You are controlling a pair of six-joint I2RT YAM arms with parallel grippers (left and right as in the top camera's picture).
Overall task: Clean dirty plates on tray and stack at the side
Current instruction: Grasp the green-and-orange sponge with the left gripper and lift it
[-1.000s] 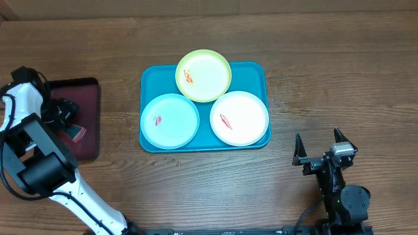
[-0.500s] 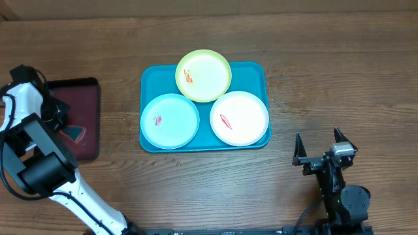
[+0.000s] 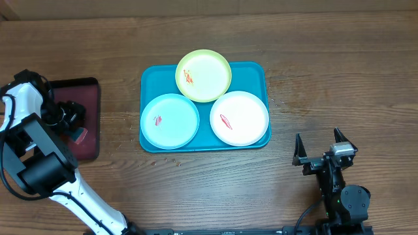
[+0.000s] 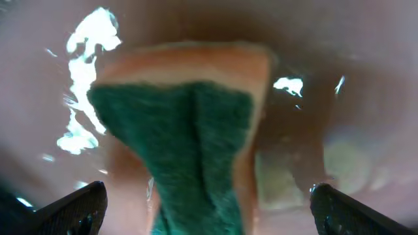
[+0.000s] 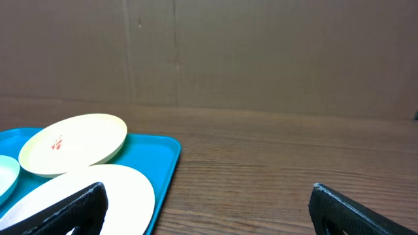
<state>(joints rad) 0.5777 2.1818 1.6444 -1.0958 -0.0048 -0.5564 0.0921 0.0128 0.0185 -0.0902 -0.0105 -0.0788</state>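
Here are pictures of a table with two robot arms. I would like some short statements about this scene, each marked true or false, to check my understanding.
1. The light blue plate lies on the turquoise tray. True.
2. No plate is smeared. False: the yellow-green plate, for one, carries a red-orange smear.
3. The right gripper is shut on a plate. False: it stands open over the table, apart from the tray.
4. A green and orange sponge lies below the open left gripper. True.
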